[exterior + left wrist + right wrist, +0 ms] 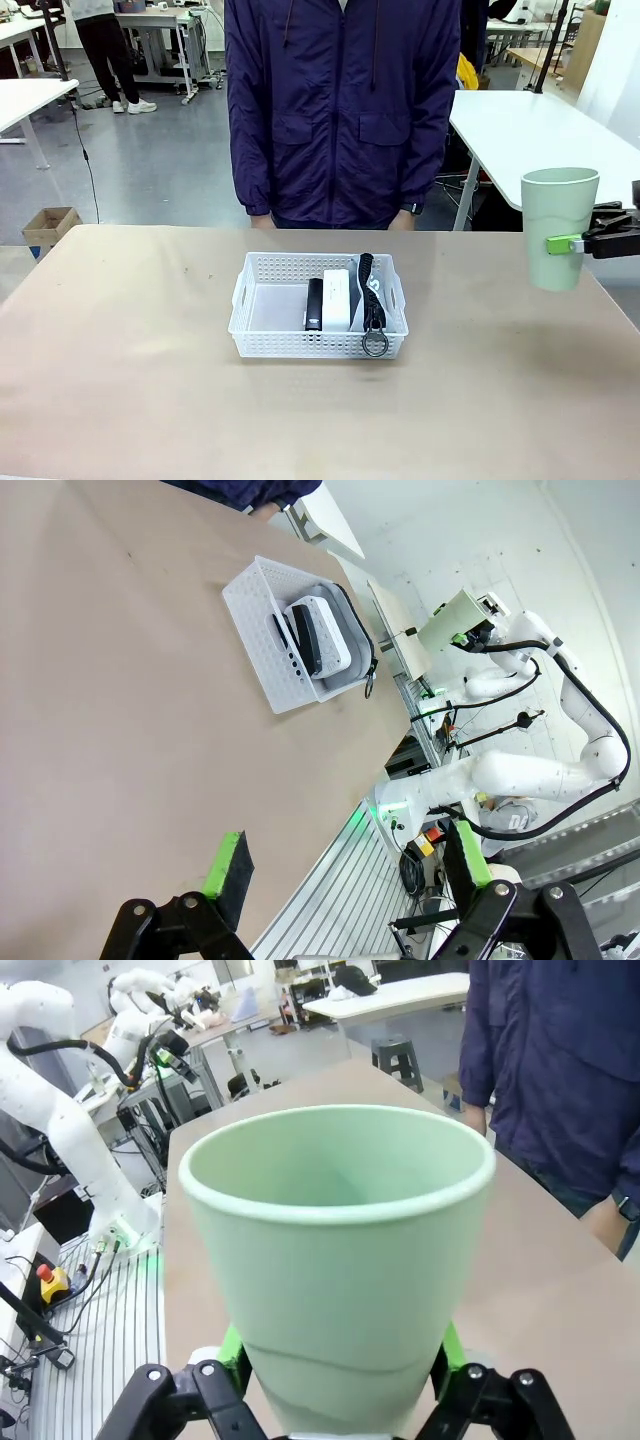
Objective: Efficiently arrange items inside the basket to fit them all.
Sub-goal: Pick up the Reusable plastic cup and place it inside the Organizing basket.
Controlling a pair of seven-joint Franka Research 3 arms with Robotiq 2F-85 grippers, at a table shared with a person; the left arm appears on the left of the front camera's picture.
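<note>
The right gripper (572,243) is squeezed on the pale green cup (558,226); in the right wrist view its two green pads (232,1352) press on both sides of the cup's lower part, and the cup stands upright with its open mouth up; in the front view the cup hangs in the air by the right edge of the table (130,350), well apart from the basket (318,305); the left gripper (345,870) has its fingers spread wide with nothing between them, up above the bare brown table near the robot's side, far from the basket; the white basket sits flat near the middle of the table, with holes all along its sides; inside it, the slim black device (314,303) lies near the middle, the white box (337,298) is just beside it on its right, touching or almost touching, and the grey pouch (361,290) is pushed against the right wall; the pouch's black strap (370,295) runs along its top toward the robot, and the ring (375,344) hangs over the front rim of the basket; the left part of the basket floor is bare; a person in a dark blue jacket (342,105) stands at the far side of the table, with hands low by the far table edge.
</note>
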